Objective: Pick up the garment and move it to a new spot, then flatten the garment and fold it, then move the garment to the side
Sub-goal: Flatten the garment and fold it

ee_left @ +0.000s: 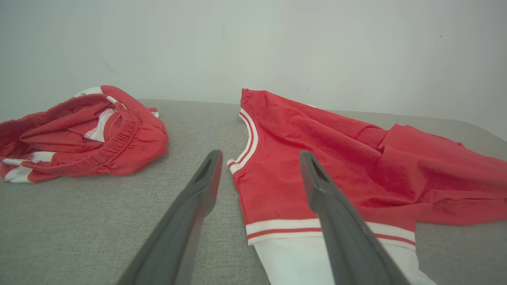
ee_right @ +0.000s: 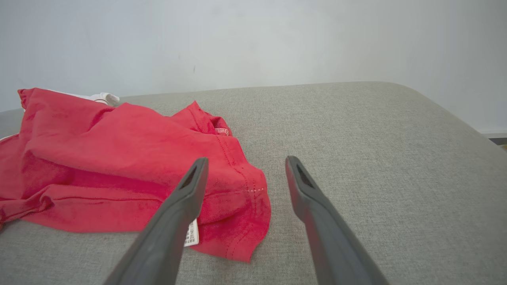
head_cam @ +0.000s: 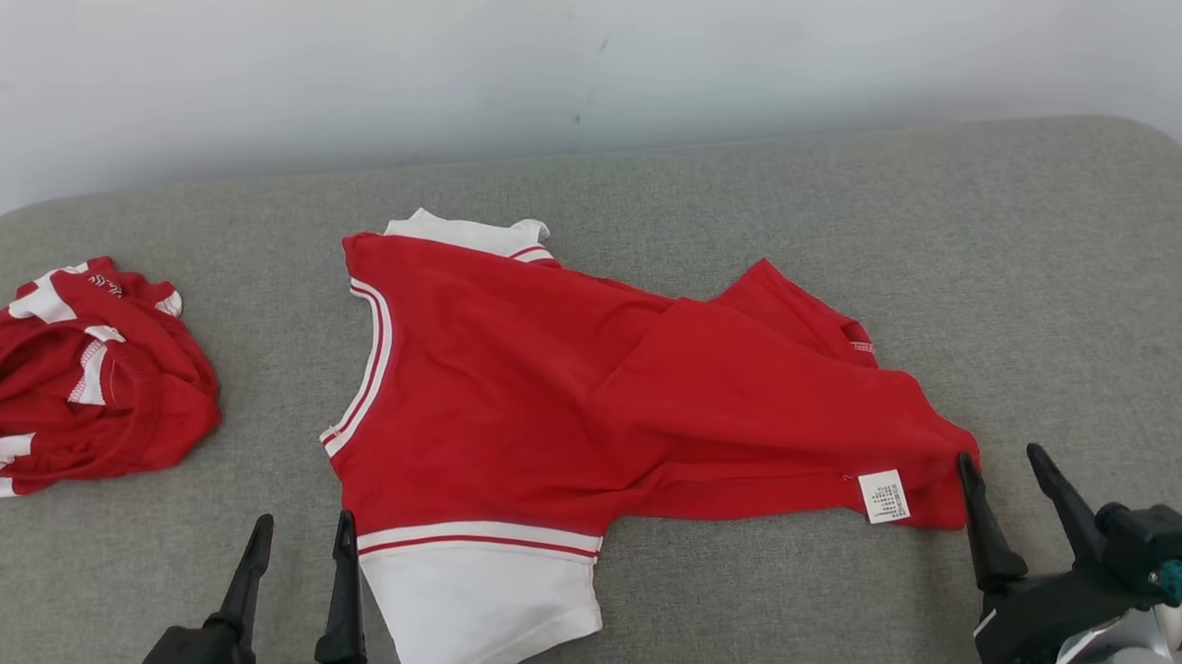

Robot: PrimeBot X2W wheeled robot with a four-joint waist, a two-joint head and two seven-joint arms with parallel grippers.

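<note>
**Figure. Garment laid out for flattening.** The garment (head_cam: 515, 394), a red shirt with white trim, lies spread on the grey upholstered surface (head_cam: 744, 199), ahead of the two end effectors and between them.

The left end effector (head_cam: 303, 527) hovers with its fingers wide apart and nothing between them. The white sleeve (head_cam: 482, 601) lies just to its right, and in the left wrist view its right finger overlaps the striped cuff band.

The right end effector (head_cam: 998, 455) is likewise fully parted and empty. Its left finger stands at the red hem corner, with the care label (head_cam: 884, 496) just to its left; whether that finger touches the cloth cannot be told.

The shirt is not flat. A fold of red cloth runs diagonally ahead and to the left of the right end effector, and the hem is bunched there.

Each end effector appears stationed at one end of the near edge, so that the cloth can be pinched at both ends and drawn taut.

A second, crumpled red garment (head_cam: 82, 389) lies well to the left of the left end effector, probably set apart so that it is not caught up.
</note>
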